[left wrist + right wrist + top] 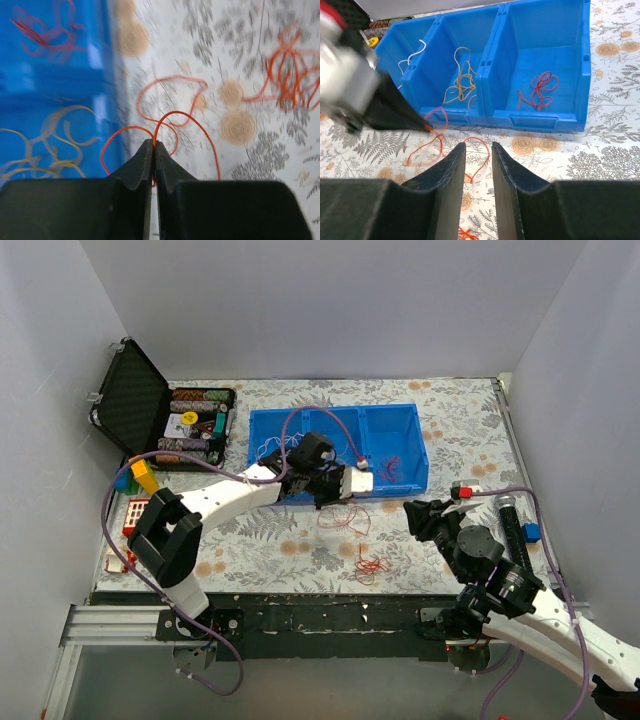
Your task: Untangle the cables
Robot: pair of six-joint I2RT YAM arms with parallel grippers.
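Three compartments make up the blue bin [535, 121] at the far middle of the floral tabletop [460, 440].
- Left compartment: one white cable [412, 56].
- Middle compartment: orange-yellow cables [461, 80] in a loose curl.
- Right compartment: red cables [538, 90], bunched.

Left gripper [153, 146]: jaws pressed together at the tips, pinching a thin red-orange cable [187, 116]. The pinch point is just near of the bin's near wall, in front of the middle compartment. From the tips the cable arcs out in open loops over the tabletop. The left wrist view is motion-blurred, so I cannot tell whether these loops are one strand or two.

A second tangle of red cable [372, 565] lies on the tabletop nearer the arm bases, apart from the held loops.

Right gripper [477, 152]: fingers parted by a narrow gap with nothing between them. It sits at the near right of the tabletop and points towards the bin. A loop of red-orange cable lies on the tabletop just beyond its tips.

An open black case [130, 400] stands at the far left.
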